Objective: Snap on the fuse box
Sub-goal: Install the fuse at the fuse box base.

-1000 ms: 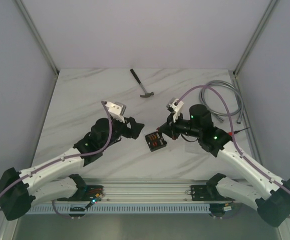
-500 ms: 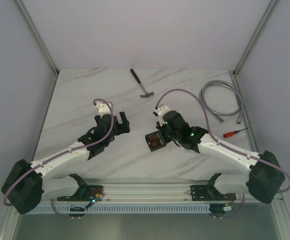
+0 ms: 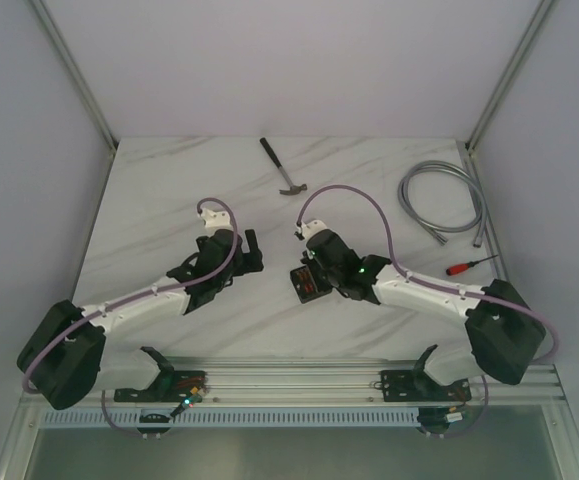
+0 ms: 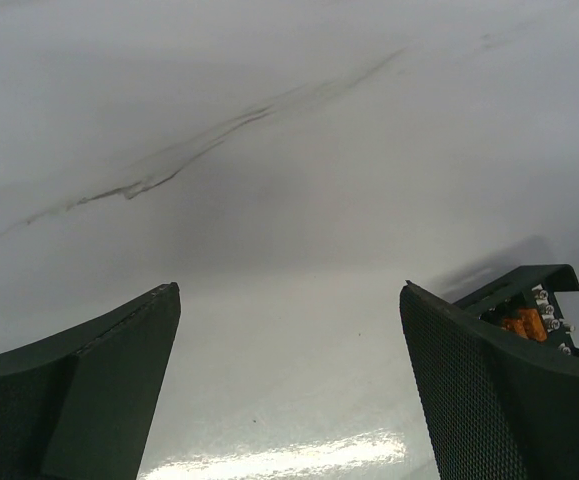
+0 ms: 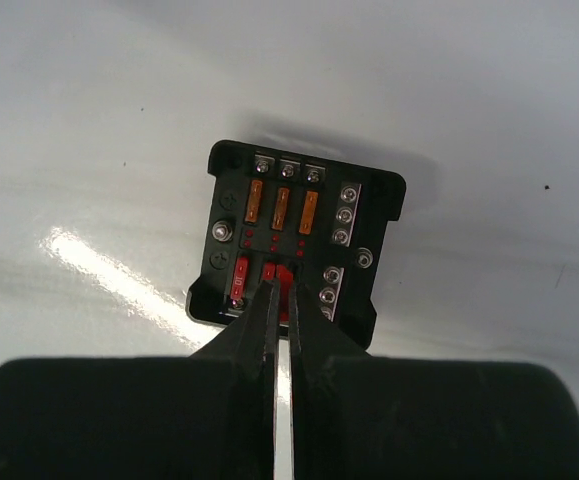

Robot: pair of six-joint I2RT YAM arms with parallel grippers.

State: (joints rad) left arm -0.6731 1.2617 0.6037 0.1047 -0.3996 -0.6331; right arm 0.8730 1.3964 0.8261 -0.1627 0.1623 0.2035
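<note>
Black and clenched on a red fuse, the right claw [image 5: 281, 288] holds its tips over the open face of the fuse box [image 5: 294, 215]. Left of the fuse box, the left claw [image 4: 289, 292] gapes wide above the marble counter [image 3: 169, 190]. A hammer [image 3: 283, 167] lies beyond the fuse box.

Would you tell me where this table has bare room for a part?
Free: left of the hammer to the far-left corner; between hammer and coiled hose. Crowded: the middle, with the fuse box under the right end effector and the left end effector beside; hose and screwdriver at right.
</note>
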